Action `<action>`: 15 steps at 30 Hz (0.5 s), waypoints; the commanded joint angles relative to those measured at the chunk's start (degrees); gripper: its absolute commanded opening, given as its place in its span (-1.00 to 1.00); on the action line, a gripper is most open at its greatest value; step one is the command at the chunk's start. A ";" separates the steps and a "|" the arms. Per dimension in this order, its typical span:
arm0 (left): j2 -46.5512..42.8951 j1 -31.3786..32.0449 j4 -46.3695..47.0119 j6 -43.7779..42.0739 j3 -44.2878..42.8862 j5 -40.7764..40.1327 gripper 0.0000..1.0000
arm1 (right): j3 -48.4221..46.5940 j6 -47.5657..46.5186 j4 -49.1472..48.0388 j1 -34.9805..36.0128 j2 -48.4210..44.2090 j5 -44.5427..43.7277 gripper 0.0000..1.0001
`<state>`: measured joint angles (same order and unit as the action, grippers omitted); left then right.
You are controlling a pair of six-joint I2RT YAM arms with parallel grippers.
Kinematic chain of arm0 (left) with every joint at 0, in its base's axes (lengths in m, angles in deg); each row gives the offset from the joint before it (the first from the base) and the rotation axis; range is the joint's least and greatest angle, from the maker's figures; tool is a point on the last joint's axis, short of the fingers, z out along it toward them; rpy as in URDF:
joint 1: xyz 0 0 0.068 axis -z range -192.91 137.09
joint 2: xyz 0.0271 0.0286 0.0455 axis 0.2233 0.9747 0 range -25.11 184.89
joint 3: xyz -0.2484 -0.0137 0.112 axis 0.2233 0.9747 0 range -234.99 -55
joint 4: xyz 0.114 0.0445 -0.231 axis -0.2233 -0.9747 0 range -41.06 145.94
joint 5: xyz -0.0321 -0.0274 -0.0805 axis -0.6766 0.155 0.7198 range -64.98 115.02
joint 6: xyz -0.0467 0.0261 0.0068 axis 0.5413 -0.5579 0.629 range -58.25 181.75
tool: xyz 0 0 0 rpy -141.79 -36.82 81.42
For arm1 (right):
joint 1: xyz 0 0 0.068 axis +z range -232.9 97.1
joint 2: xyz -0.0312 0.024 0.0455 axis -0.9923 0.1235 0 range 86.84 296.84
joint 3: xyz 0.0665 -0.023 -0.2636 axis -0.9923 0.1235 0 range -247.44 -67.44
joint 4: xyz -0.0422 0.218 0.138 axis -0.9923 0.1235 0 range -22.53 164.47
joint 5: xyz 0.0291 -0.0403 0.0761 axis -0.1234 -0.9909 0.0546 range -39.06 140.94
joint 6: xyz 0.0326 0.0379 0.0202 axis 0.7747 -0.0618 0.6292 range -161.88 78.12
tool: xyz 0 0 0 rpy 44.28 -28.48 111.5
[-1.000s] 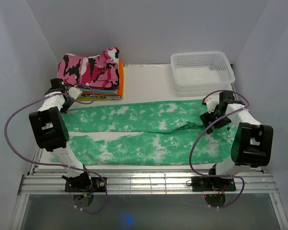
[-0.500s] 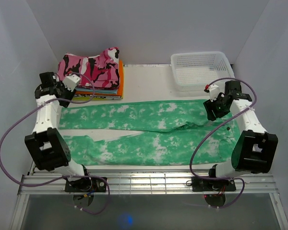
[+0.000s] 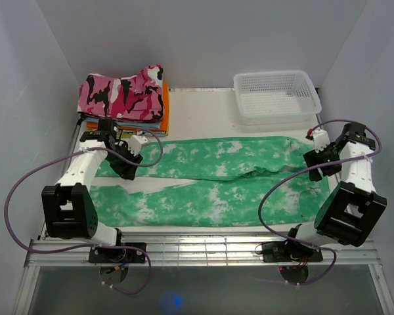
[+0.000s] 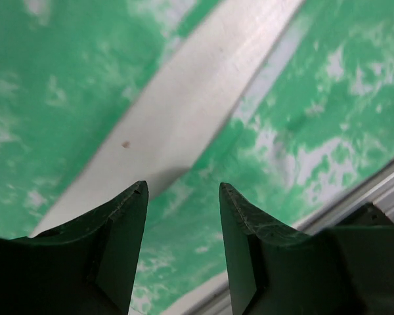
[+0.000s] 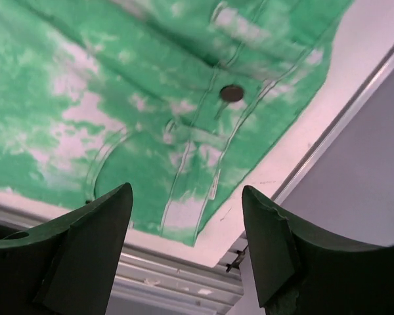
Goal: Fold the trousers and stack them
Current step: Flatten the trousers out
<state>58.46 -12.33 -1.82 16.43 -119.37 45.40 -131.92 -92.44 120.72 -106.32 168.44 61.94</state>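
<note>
The trousers (image 3: 210,180) lie spread flat across the table (image 3: 197,111), centre frame, ready for folding. Left claw (image 4: 182,193), fingers apart and empty, hangs over the leg gap at left. Right claw (image 5: 187,200), also apart and empty, hangs above the buttoned waistband at right, probably to grip each end.

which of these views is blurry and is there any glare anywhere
Left wrist view: the trousers and the strip of table look soft, out of focus; right wrist view: sharper, the button and seams read clearly; top external view: even light, a small blue glare spot on the front panel.
</note>
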 commanded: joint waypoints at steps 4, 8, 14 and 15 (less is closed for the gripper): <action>-4.11 -0.49 -8.97 -12.15 6.71 -5.87 0.18 | 1.56 -10.79 11.52 -0.32 -1.80 7.88 0.52; -1.23 -0.49 -5.70 -11.20 7.87 -8.60 0.18 | 1.21 -8.06 11.00 3.28 -0.30 10.96 0.53; 2.83 -3.91 -7.63 -7.86 1.90 -6.33 0.20 | -0.64 -4.37 7.58 15.57 -3.46 20.97 0.37; 2.91 -5.92 -8.07 -7.51 0.24 -4.40 0.20 | -0.64 -3.41 6.43 17.86 -4.51 23.68 0.34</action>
<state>62.05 -14.56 -8.97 8.21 -114.81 37.75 -130.39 -97.95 128.77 -94.70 167.39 76.08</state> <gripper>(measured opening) 0.597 0.687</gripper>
